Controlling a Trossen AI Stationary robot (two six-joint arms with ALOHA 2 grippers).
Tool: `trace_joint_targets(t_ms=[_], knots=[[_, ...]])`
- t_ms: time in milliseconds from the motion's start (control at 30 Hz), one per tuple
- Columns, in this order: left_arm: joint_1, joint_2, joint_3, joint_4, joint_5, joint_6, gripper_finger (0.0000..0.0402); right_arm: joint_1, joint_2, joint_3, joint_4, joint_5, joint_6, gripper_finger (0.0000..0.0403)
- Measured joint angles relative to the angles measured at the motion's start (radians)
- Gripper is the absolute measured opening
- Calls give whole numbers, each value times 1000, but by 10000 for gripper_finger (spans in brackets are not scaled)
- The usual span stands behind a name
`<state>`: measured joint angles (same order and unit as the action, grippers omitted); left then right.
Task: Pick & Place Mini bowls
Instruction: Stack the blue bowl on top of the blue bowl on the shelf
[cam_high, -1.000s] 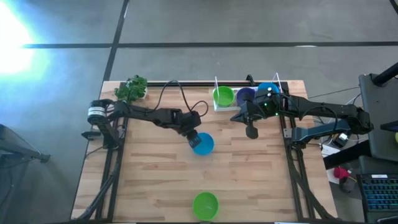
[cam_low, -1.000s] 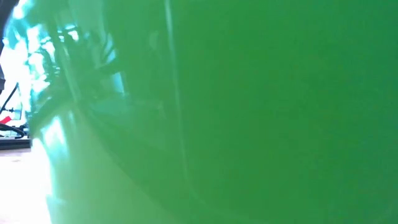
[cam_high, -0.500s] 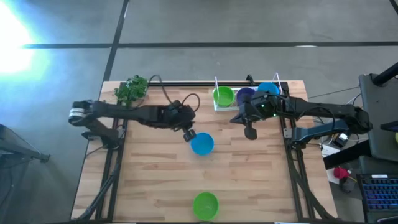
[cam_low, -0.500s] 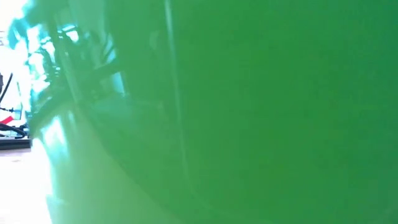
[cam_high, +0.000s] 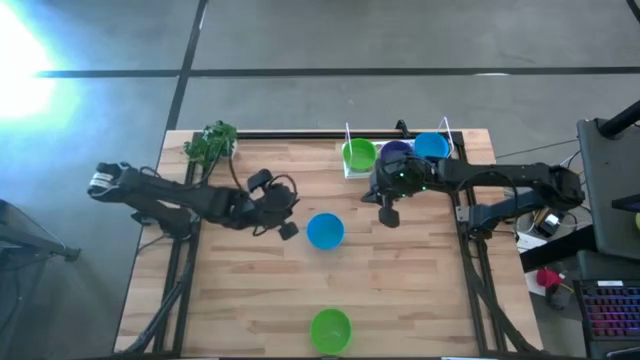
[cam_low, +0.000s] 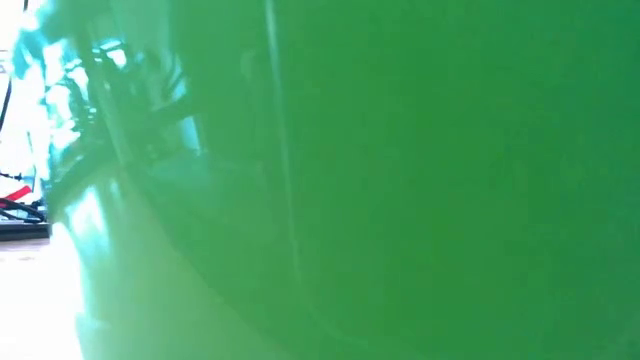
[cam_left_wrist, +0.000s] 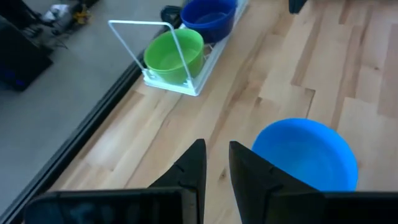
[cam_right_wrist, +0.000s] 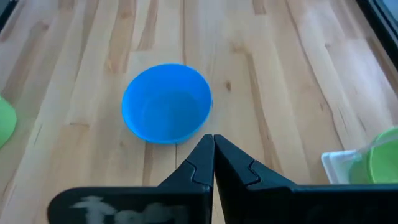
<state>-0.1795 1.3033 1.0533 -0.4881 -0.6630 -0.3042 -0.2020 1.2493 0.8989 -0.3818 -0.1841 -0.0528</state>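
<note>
From above, a blue bowl (cam_high: 325, 230) sits alone mid-counter (cam_high: 420, 290); the low view is blocked by a green bowl (cam_high: 330, 328) at the near edge. The left gripper (cam_high: 284, 226), just beside the blue bowl, has its fingers slightly spread and empty; the right gripper (cam_high: 388, 213) fingers are pressed together. More bowls sit in a rack (cam_high: 362, 170).

A light blue mini bowl (cam_high: 325, 231) sits upright and empty near the middle of the desk (cam_high: 400, 290). A bright green bowl (cam_high: 331, 329) stands alone at the front edge. At the back, a green bowl (cam_high: 359, 154), a dark blue bowl (cam_high: 395, 153) and a light blue bowl (cam_high: 432, 146) stand in a row.
</note>
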Motion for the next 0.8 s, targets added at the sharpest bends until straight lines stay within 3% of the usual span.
trace_joint_targets(t_ms=[300,633,800], knots=[[-56,-47,-90,18,-131,-47,64,2,93,12,30,0,24,15],[-67,-79,-143,65,-143,-41,64,5,205,23,86,0,27,91],[-67,-79,-143,66,-143,-30,64,10,279,23,159,0,2,110]])
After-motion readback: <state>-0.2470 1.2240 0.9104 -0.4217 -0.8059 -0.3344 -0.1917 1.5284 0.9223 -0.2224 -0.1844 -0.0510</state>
